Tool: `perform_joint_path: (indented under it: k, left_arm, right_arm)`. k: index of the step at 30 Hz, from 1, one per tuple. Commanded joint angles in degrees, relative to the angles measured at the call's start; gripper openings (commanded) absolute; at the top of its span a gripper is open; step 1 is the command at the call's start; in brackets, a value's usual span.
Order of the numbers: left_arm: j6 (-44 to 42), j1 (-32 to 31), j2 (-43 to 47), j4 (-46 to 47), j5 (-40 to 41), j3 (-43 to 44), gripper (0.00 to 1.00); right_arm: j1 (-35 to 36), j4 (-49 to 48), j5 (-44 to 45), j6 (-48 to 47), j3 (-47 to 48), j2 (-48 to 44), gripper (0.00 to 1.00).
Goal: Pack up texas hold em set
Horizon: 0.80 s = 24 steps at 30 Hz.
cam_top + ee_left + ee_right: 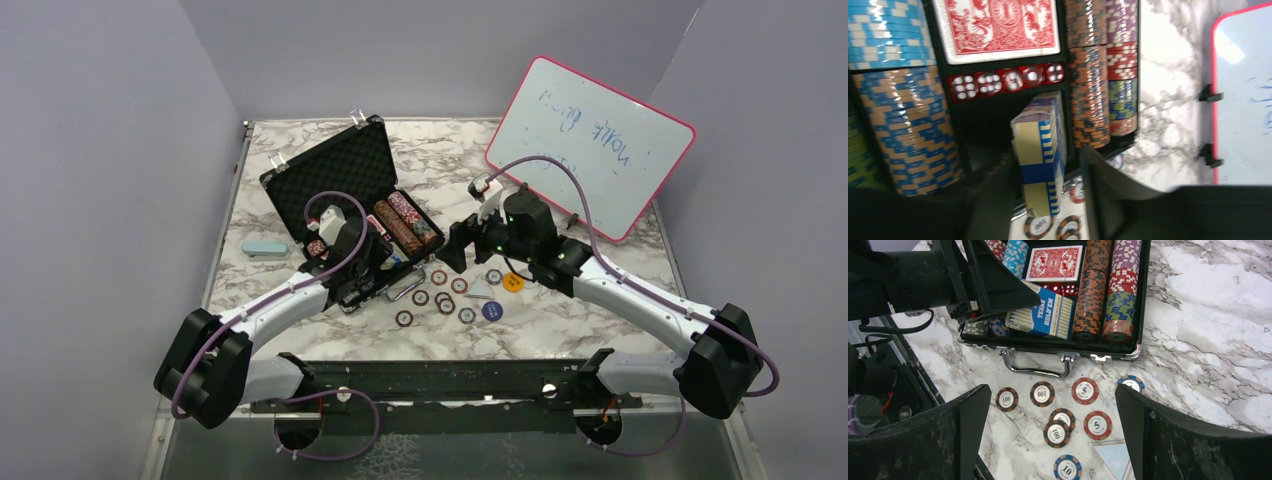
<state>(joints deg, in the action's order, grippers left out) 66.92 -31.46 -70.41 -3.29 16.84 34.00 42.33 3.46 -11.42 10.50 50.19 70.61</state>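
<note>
At 10 o'clock on counter (440,150): open briefcase (335,165) | blue deck (1040,145) leans half-in its slot, left claw (1045,165) slack astride it, not gripping, likely to seat it | right claw (1050,390) agape, empty, over loose chips (1056,433) at case's 4 o'clock, probable next pickup

Between the black fingers (1108,195) of the left gripper (1045,151) I see a blue-and-cream striped card box (1040,145). Past the tips are translucent red dice with white pips (1008,81), then a red scroll-patterned card deck (1000,25). Left of the fingers is a blue-and-tan striped chip stack (913,125); right of them, an orange-and-black striped chip stack (1089,90).
</note>
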Motion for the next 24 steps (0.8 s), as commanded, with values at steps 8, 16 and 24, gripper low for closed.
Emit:
perform_joint_path:
  k: [8, 16, 24]
  left_arm:
    - [-0.45, -0.17, -1.28, -15.89, 5.61, 5.31, 0.78]
    - [-1.54, -0.12, -1.75, -19.21, 7.31, 7.21, 0.73]
    - [-9.38, 0.00, -0.38, -15.59, 6.83, 9.19, 0.56]
  right_arm:
    - [0.28, -4.13, -1.84, 0.79, -0.68, -1.14, 0.97]
    - [0.30, -3.81, -1.46, 0.68, -1.00, -1.15, 0.97]
    - [0.30, -1.02, 6.00, 3.97, -0.17, 0.47, 0.95]
